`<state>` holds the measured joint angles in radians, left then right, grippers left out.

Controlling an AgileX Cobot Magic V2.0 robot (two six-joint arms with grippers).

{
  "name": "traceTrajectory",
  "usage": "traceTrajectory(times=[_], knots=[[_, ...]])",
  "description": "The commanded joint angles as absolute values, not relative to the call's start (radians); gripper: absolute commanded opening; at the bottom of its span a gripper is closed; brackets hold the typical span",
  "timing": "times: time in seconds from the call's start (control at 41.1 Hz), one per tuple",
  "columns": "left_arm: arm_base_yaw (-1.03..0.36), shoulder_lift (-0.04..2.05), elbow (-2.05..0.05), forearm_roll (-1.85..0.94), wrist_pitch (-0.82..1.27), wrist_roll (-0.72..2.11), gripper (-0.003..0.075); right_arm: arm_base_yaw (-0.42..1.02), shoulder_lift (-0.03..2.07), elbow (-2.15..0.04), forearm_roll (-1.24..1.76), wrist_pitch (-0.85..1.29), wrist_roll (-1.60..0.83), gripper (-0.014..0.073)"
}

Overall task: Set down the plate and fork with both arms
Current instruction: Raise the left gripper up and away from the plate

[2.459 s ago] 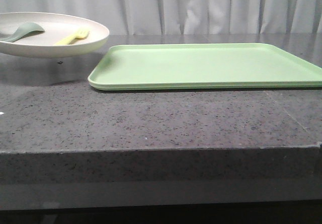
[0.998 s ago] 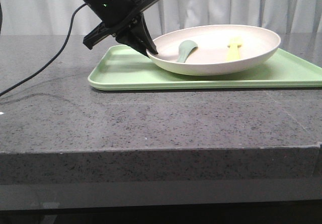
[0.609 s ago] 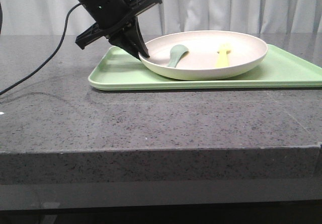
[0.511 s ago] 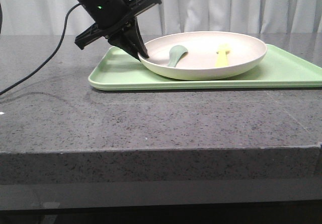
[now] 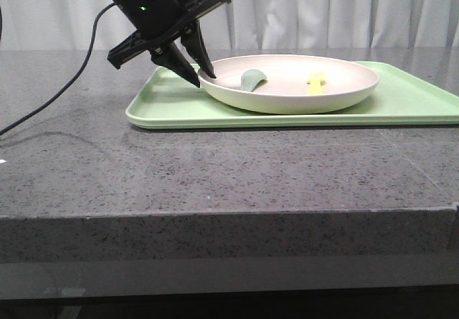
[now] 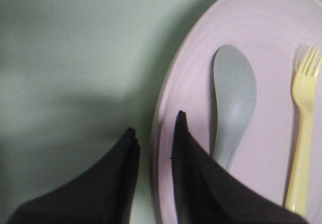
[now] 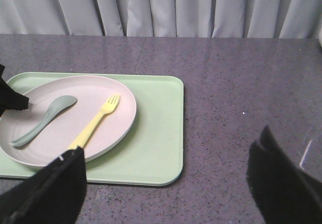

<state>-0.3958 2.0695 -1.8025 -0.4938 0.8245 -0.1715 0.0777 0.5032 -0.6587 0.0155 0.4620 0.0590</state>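
With the plate [image 5: 288,82] resting on the green tray [image 5: 150,104] at centre frame, the left gripper [image 5: 191,72] is straddling its left rim with jaws parted, seemingly releasing, while the wide-open right gripper [image 7: 171,183] must next take the fork [image 5: 316,83] lying in the plate.

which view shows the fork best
The right wrist view: the whole yellow fork shows from above, lying on the plate beside the spoon. The left wrist view shows its tines and most of its handle, close and blurred. The front view shows only a foreshortened sliver.
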Motion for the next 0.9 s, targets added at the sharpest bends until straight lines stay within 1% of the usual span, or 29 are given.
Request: traceTrajectory(times=[0.0,0.073,0.122,0.414,0.487,0.56,0.706,0.755,0.779,0.876], knots=[[-0.405,2.007,-1.838,-0.525,0.788,-0.183,0.0303,0.077,0.514,-0.696,0.016,0.379,0.055,0.0655],[-0.405,2.007,-1.838,-0.525,0.788,-0.181,0.0349,0.077,0.514,-0.696,0.016,0.379,0.055,0.0655],[-0.405,2.003,-1.84,-0.525,0.792,-0.181,0.0363,0.077,0.514,-0.696,0.016,0.379,0.055,0.0655],[-0.397,2.0,-1.959,-0.523,0.907,-0.098,0.0351,0.077,0.514,-0.696,0.016,0.379,0.055,0.0655],[-0.393,2.0,-1.99,-0.523,0.925,-0.098,0.0312,0.077,0.514,-0.696,0.016,0.379,0.055,0.0655],[-0.391,2.0,-2.014,-0.523,0.942,-0.093,0.0242,0.077,0.514,-0.696,0.016,0.379,0.055,0.0655],[-0.391,2.0,-2.04,-0.523,0.979,-0.017,0.0043,0.077,0.514,-0.696,0.016,0.379,0.055,0.0655],[-0.391,2.0,-2.047,-0.523,1.0,-0.006,-0.0006,0.077,0.514,-0.696,0.016,0.379,0.055,0.0655],[-0.391,2.0,-2.049,-0.523,1.007,0.0,-0.0016,0.077,0.514,-0.696,0.016,0.379,0.055,0.0655],[-0.391,2.0,-2.068,-0.507,1.044,0.01,-0.0018,0.077,0.514,-0.696,0.016,0.379,0.055,0.0655]])
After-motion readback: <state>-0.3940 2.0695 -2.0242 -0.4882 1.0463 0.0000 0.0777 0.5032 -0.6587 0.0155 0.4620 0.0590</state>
